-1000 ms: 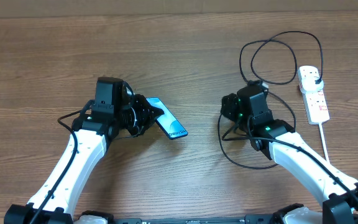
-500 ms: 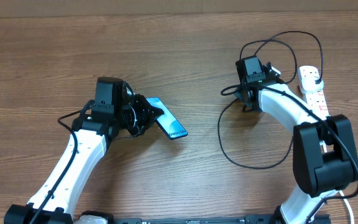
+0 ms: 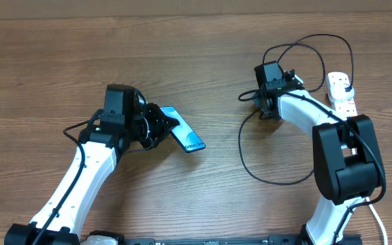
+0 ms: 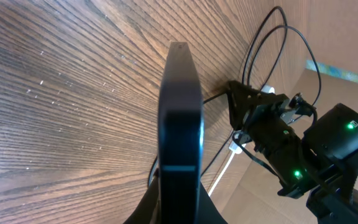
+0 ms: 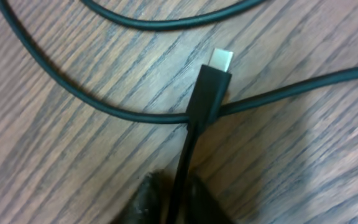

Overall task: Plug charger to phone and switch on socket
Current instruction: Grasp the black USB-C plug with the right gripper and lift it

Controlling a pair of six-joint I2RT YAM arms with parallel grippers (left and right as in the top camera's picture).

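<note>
My left gripper (image 3: 160, 125) is shut on the phone (image 3: 182, 137), holding it tilted above the table left of centre; in the left wrist view I see its dark edge (image 4: 180, 118) end-on between the fingers. My right gripper (image 3: 263, 103) is shut on the charger cable (image 5: 180, 180) just behind its connector tip (image 5: 220, 60), which sticks out ahead of the fingers over the table and over another stretch of the same cable. The black cable (image 3: 271, 181) loops over the table at the right. The white socket (image 3: 343, 102) lies at the far right with a black plug in its far end.
The socket's thick white cord (image 3: 356, 158) runs toward the front right edge. The cable loops lie behind and to the left of my right arm. Bare wooden table (image 3: 182, 61) spans the back and middle.
My right arm moved a little back and down to the cable end. My left gripper and the phone have stayed still.
</note>
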